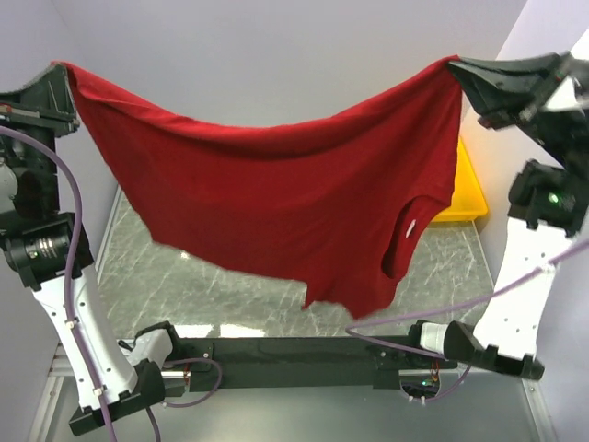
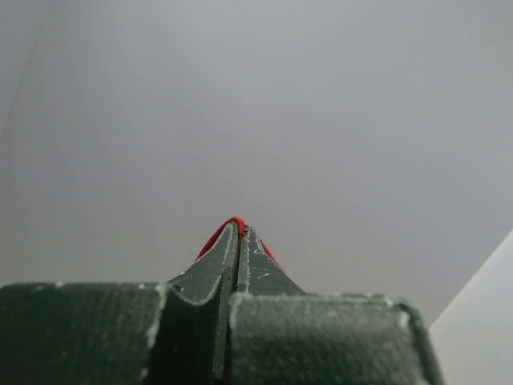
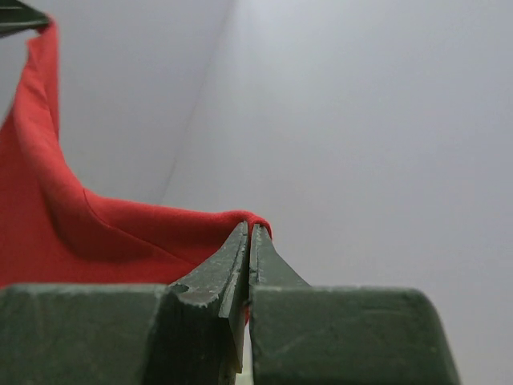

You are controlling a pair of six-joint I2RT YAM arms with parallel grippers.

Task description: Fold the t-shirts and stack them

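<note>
1 t-shirt [image 1: 276, 212], 1 tray [image 1: 467, 198]

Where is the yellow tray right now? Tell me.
In the top view, the yellow tray sits at the right of the table, partly hidden behind the hanging t-shirt.

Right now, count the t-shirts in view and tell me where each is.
1. The dark red t-shirt hangs spread above the table, one corner pinched in the left gripper, another in the right gripper. It screens much of the table, so another could be hidden.
</note>
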